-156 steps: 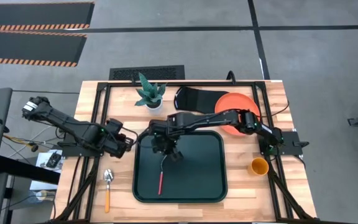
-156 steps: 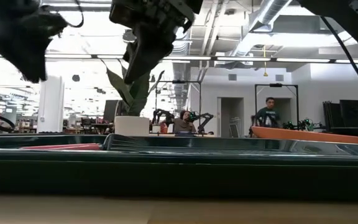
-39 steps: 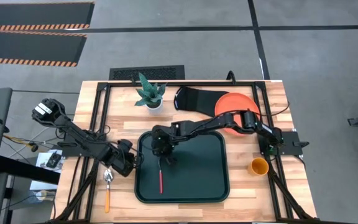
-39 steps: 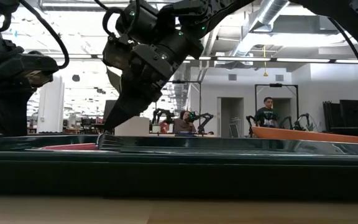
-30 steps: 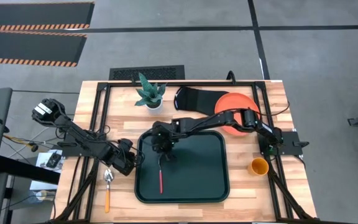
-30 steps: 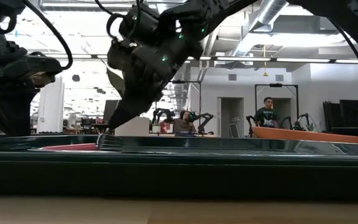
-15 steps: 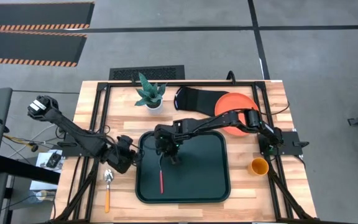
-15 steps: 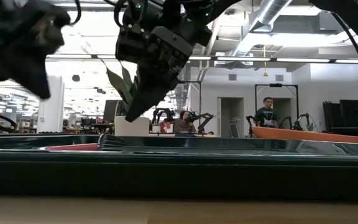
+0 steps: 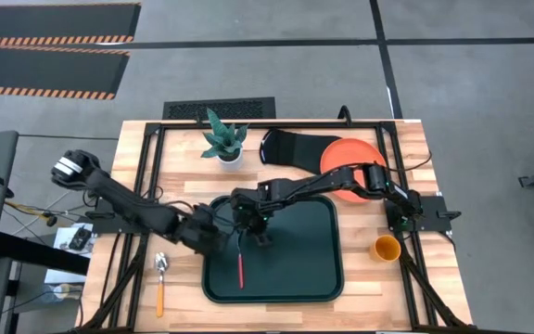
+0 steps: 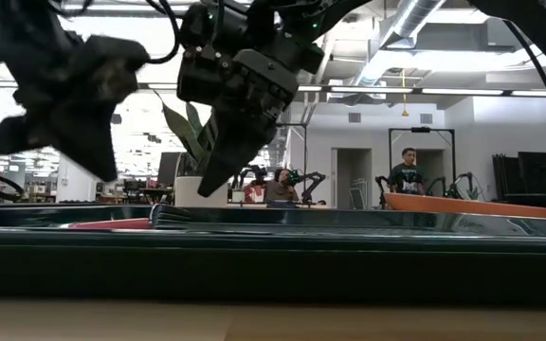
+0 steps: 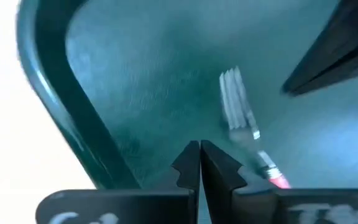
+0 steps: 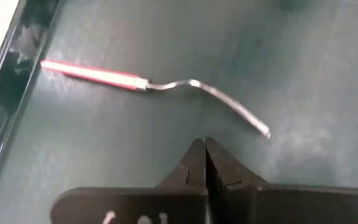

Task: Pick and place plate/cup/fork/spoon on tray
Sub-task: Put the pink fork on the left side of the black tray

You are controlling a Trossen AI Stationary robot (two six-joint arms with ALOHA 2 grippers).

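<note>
— Hand on the left [image 9: 219, 234] first, from the high view: where is it?

— It is over the left edge of the tray [image 9: 318, 278], fingers pressed together, holding nothing. The right hand [image 9: 251, 225] is just beside it, over the far left part of the tray, also closed and empty. The fork [image 9: 240, 263] lies in the tray near its left edge. The spoon [image 9: 160, 281] lies on the surface [image 9: 378, 288] left of the tray. The cup [image 9: 386, 248] stands near the right edge of the surface, and the plate [image 9: 346, 156] is at the far right part, beside a black mitt [image 9: 290, 147], with a small plant [image 9: 222, 139] left of the mitt.

— And the low view?

— Both hands hang above the tray rim [image 10: 349, 248]; the plate [image 10: 463, 205] shows behind it.

— The wrist views?

— The left one shows closed fingers [image 11: 211, 167] above the fork tines [image 11: 235, 106]. The right one shows closed fingers [image 12: 215, 168] above the whole fork [image 12: 148, 83] on the tray floor.
</note>
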